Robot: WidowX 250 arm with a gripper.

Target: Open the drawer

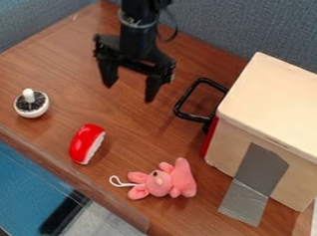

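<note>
My end effector (130, 92) hangs spread at upper centre; right of centre, the red-fronted drawer (211, 136) likely slides lightly, its stiff, slick-looking black handle (186, 97) best gripped mid-bar and pulled straight.

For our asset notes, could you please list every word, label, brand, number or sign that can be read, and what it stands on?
No text can be read.
White knobbed toy: light marks on its dark face, too small to tell whether they are lettering.
</note>
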